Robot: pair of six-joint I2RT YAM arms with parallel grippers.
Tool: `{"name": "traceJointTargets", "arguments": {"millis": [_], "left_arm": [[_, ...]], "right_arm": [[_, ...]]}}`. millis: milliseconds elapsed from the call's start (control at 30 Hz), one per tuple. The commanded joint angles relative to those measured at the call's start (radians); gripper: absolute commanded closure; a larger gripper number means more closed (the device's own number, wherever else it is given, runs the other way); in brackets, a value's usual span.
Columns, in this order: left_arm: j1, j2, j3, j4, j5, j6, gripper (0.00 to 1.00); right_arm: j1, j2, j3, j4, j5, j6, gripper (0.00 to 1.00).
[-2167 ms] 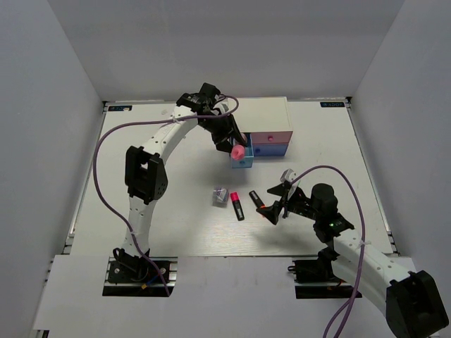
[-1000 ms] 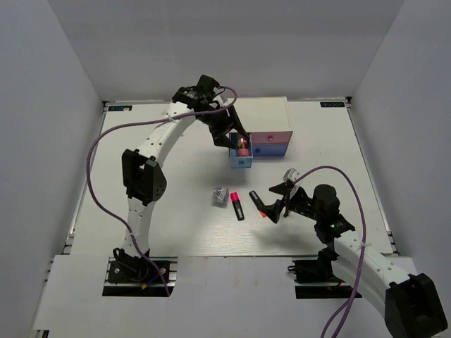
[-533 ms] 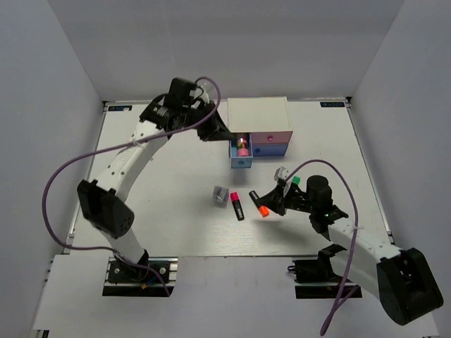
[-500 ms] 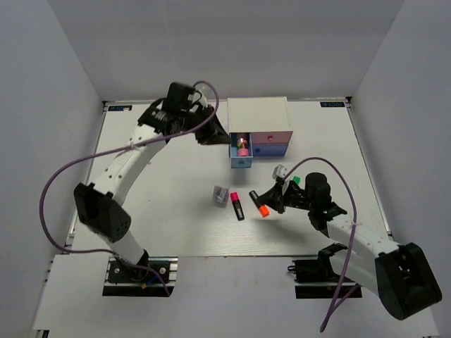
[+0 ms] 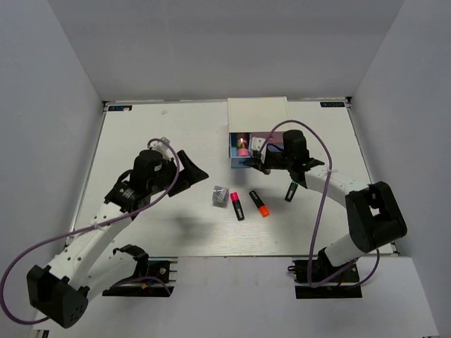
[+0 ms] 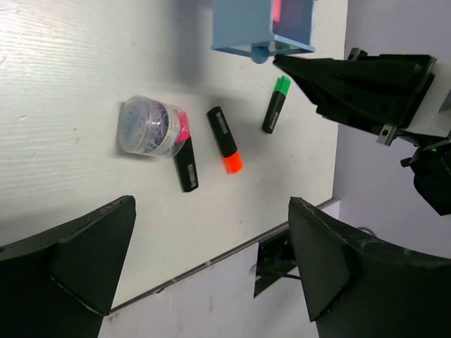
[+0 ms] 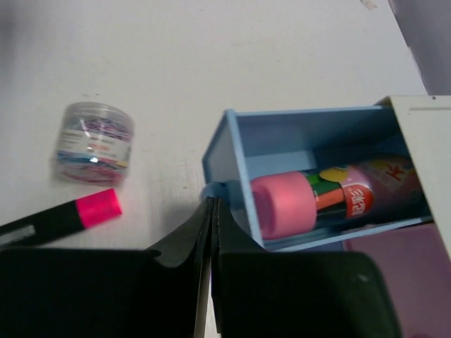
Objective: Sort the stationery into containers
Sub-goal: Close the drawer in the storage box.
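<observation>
My table [image 5: 141,134] is carrying the stationery.
A white cabinet [image 5: 257,113] is standing far back; small jar [image 5: 220,195], pink highlighter [image 5: 237,205], orange highlighter [image 5: 259,203], green highlighter [image 5: 290,191] are lying nearer me.

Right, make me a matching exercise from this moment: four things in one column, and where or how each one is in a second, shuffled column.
Things:
1. pink-capped tube
2. clear jar
3. green-capped highlighter
4. left gripper

Places and states:
A. open, holding nothing
B. right next to the pink-capped highlighter
C. lying inside the open light blue drawer
D. lying by itself, past the orange-capped highlighter

Pairs: 1-C, 2-B, 3-D, 4-A
</observation>
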Motion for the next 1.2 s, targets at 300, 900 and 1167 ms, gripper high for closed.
{"name": "traceJointTargets", "arguments": {"millis": [300,900,1167], "left_arm": [[0.004,-0.103,-0.161,0.098,-0.093,-0.103,0.0],[0.004,-0.028,-0.201,0.196,-0.041,-0.103,0.0],[0.004,-0.028,-0.201,0.214,-0.032,-0.103,0.0]], "right_arm": [[0.035,0.115,0.131,0.036,0.28,-0.027,0.98],[0.08,0.262,0.264,0.185,0.591,0.043,0.93],[0.085,0.256,0.25,0.193,0.611,0.056,0.85]]}}
